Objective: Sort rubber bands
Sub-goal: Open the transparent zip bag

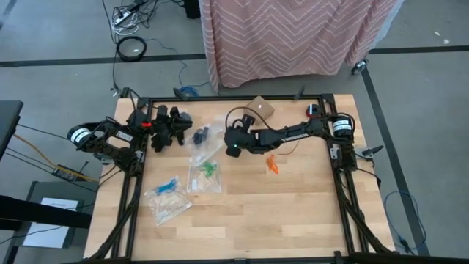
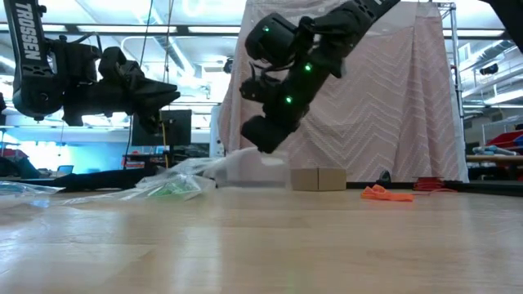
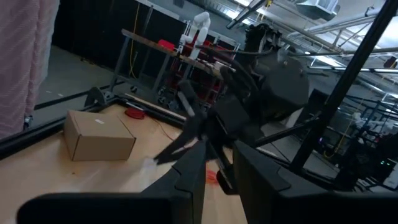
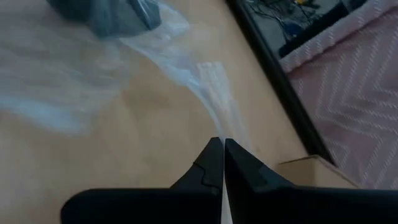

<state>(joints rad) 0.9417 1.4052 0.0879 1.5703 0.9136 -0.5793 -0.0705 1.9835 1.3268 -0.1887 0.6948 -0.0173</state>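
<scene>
Your right claw [image 4: 222,163], fingers pressed together pinching a clear bag's [image 4: 205,87] edge mid-bench, presumably lifts it open for sorting.

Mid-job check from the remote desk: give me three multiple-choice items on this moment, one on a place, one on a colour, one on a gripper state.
1. Where does the cardboard box sit?
A. at the table's far edge
B. at the near edge
C. inside a bag

2. What colour are the loose rubber bands lying right of the bags?
A. blue
B. orange
C. black

3. How are the right gripper's fingers?
A. wide open
C. closed together
B. around the box

Key:
1. A, the high view shows it by the far frame rail.
2. B, an orange clump lies on bare wood.
3. C, the right wrist view shows the fingertips meeting at the edge of a clear bag.
</scene>
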